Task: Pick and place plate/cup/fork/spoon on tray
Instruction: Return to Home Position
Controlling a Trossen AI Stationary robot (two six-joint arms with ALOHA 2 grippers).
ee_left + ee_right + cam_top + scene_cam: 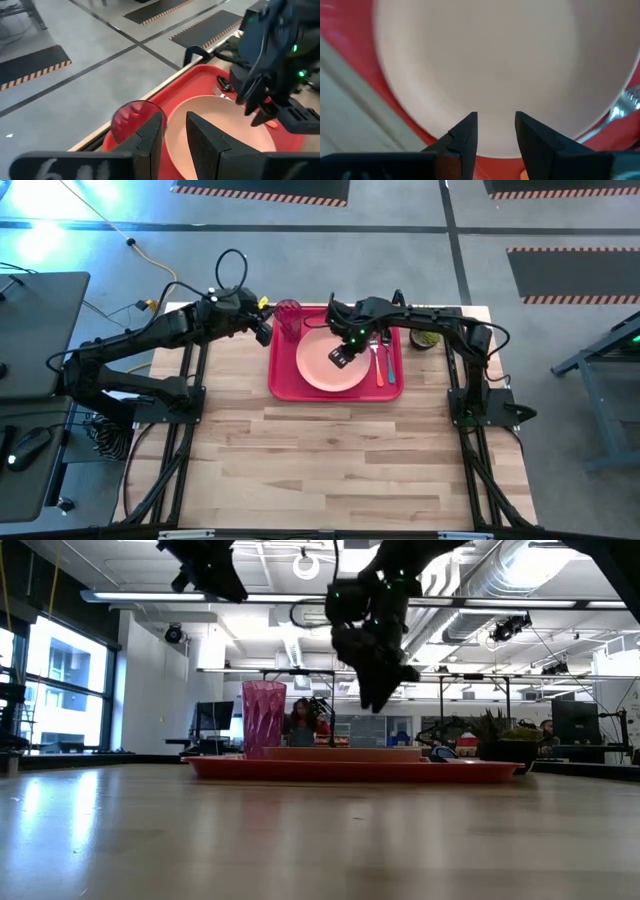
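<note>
The right end effector [495, 117] is seen with its fingers spread and nothing between them, hung over the middle of the plate [480, 60]; in the low view a clear gap is shown beneath it. The left end effector [174, 120] is held slightly parted and empty, raised just beside the cup [289, 318] at its 9 o'clock.

All four pieces are found on the tray [335, 396]. The plate lies flat in the middle, the cup stands upright in the 11 o'clock corner, and the fork [379, 370] and spoon [388, 365] lie side by side at the plate's 3 o'clock, the fork nearer the plate. The placing is therefore judged complete, and the step in hand is taken to be the return to rest. A straight lift clear of the plate and cup is called for first, then a retreat of each end effector toward its own base, so that nothing on the tray is brushed.

The right arm [470, 340] is folded from the desk [330, 470] edge at 3 o'clock, its forearm run toward 9 o'clock over the tray, past a potted plant [428, 338]. The left arm [150, 340] is stretched out from 9 o'clock
</note>
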